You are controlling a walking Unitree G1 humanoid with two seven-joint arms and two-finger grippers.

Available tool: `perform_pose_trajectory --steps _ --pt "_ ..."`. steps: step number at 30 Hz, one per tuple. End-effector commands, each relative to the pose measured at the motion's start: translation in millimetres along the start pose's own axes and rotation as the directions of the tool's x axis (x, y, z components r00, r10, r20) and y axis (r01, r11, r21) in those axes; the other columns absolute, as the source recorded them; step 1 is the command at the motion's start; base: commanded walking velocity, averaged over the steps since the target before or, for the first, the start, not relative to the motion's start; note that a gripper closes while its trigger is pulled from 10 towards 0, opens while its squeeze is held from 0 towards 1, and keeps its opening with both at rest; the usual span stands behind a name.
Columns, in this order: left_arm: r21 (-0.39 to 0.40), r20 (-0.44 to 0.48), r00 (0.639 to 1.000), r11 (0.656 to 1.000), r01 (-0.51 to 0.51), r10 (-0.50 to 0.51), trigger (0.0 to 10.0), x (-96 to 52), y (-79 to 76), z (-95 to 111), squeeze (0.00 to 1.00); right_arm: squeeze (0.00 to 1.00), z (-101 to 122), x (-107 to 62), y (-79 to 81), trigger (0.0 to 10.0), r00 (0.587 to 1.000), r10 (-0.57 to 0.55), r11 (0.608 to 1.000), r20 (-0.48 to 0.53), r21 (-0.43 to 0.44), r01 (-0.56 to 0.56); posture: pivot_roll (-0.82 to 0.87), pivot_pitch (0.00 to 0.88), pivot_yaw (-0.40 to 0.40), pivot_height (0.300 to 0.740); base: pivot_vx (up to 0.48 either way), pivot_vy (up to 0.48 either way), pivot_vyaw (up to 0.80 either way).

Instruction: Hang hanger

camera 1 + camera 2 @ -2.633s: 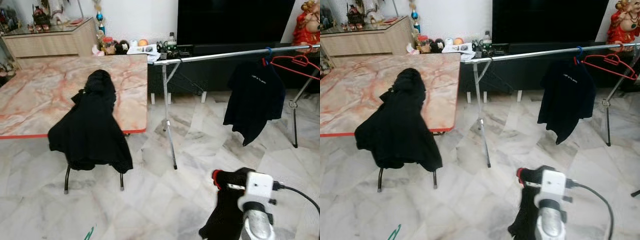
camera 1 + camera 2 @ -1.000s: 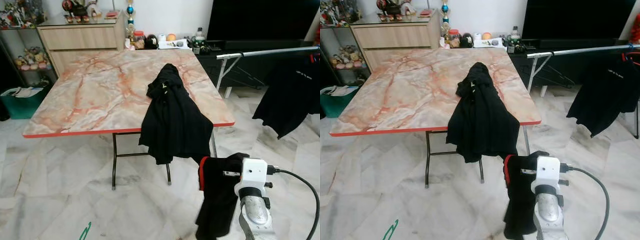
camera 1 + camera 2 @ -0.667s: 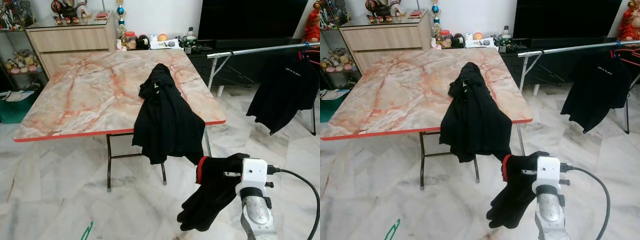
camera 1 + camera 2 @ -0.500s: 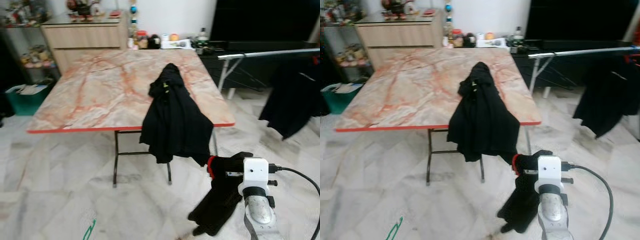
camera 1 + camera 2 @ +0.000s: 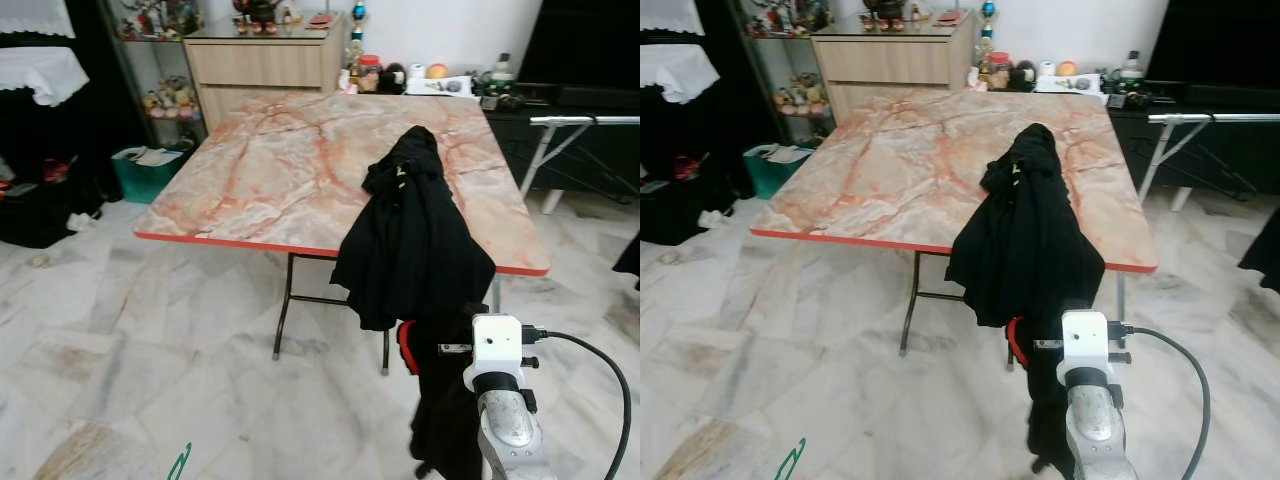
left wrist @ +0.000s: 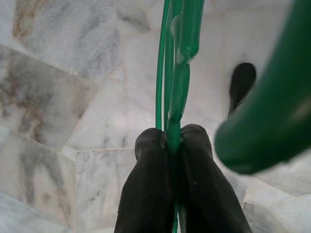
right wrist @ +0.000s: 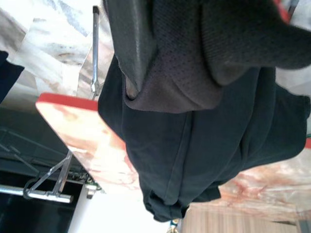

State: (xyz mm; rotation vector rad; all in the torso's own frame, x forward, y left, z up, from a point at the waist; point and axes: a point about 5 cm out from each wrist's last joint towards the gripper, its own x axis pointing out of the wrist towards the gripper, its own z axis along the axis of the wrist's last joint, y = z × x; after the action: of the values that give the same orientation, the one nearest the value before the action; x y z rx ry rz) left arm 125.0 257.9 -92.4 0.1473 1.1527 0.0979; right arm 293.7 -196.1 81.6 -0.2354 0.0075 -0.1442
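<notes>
A thin green hanger point(image 6: 177, 73) runs along my left gripper point(image 6: 171, 145), whose black fingers point(image 6: 146, 194) are shut on it above the marble floor; its tip point(image 5: 180, 462) pokes in low on the left. At lower right my right gripper point(image 5: 438, 348) is shut on a black garment point(image 5: 445, 420) with a red trim band point(image 5: 405, 345) at its top; the cloth hangs straight down and wraps the fingers point(image 7: 133, 39). Another black garment point(image 5: 415, 245) drapes over the front edge of the marble-topped table point(image 5: 280, 170), just beyond that gripper.
The end of a metal drying-rack rail point(image 5: 590, 120) stands at the far right. A wooden cabinet point(image 5: 265, 65) with ornaments is behind the table, and a teal bin point(image 5: 140, 170) and dark furniture point(image 5: 40, 200) are on the left. Open marble floor point(image 5: 150, 380) lies front left.
The camera has swung left, so the table is central and the rack with its hung shirt has slid off to the right. The garment in my right gripper swung out, then settled straight down.
</notes>
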Motion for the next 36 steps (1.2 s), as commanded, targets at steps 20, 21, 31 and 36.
perform_pose_trajectory --steps 20,21,31,36 --pt "0.003 -0.005 1.0 1.0 -0.005 0.005 10.0 -0.3 3.5 1 0.0 0.0 137 40.2 18.3 10.0 0.889 0.037 0.996 0.456 0.059 -0.072 -0.03 0.0 0.043 0.74 0.049 0.0 0.0" --pt "0.0 -0.004 1.0 1.0 -0.006 0.006 10.0 -0.3 3.6 1 0.0 0.0 143 43.5 21.3 10.0 0.884 0.046 0.994 0.465 0.069 -0.087 -0.03 0.0 0.043 0.74 0.27 0.0 0.0" --pt "-0.003 -0.004 1.0 1.0 -0.007 0.007 10.0 -0.3 3.8 1 0.0 0.0 148 48.9 36.0 10.0 0.897 0.053 0.984 0.438 0.131 -0.122 -0.02 0.0 0.045 0.74 0.291 0.0 0.0" --pt "-0.003 -0.004 1.0 1.0 -0.004 0.004 10.0 -0.3 3.7 1 0.0 0.0 151 49.3 38.2 10.0 0.902 0.041 0.972 0.43 0.193 -0.136 -0.02 0.0 0.046 0.74 0.316 0.0 0.0"
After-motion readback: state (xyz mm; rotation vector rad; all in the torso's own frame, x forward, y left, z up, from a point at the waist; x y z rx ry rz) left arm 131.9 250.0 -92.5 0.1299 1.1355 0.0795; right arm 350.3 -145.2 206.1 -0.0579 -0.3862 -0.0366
